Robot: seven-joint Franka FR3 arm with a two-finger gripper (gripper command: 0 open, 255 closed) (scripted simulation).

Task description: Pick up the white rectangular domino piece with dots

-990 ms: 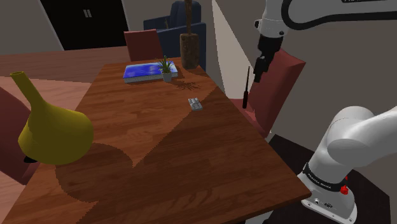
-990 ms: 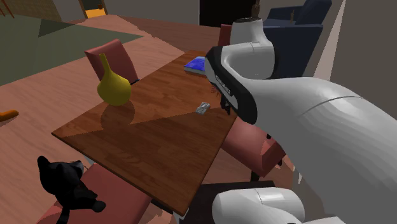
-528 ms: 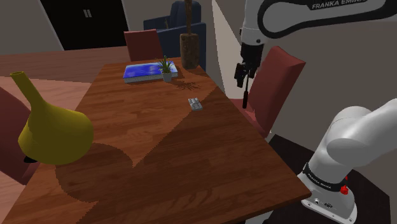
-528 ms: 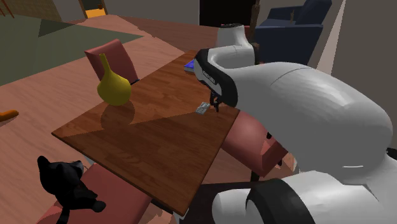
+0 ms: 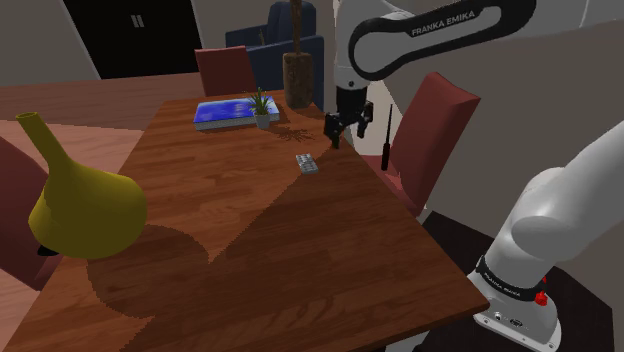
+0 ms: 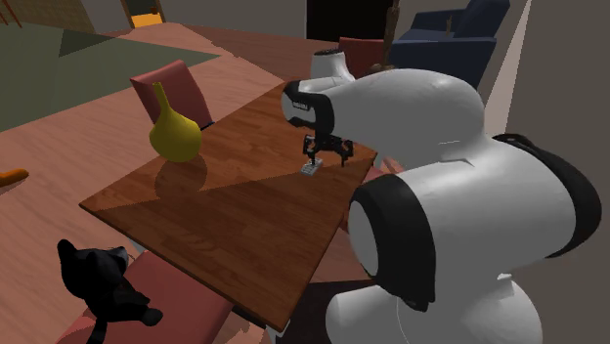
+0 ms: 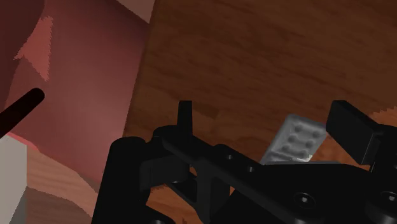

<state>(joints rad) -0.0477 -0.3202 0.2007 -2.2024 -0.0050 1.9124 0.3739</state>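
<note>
Domino (image 5: 307, 163) near gripper (image 5: 338, 136); plant (image 5: 262, 108), book (image 5: 222, 113) beyond; vase (image 5: 85, 200) well apart.

Strong, directional light. A hard diagonal shadow edge splits the wooden table (image 5: 300, 260). The yellow vase (image 5: 85, 205) casts a jagged-edged shadow.

A home: wooden dining table (image 5: 250, 230), red chairs (image 5: 225, 68), blue armchair (image 5: 264, 44).

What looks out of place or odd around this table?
Nothing spilled or broken. One oddity: a thin dark rod stands upright at the red chair beside the table, with nothing visibly holding it.
</note>
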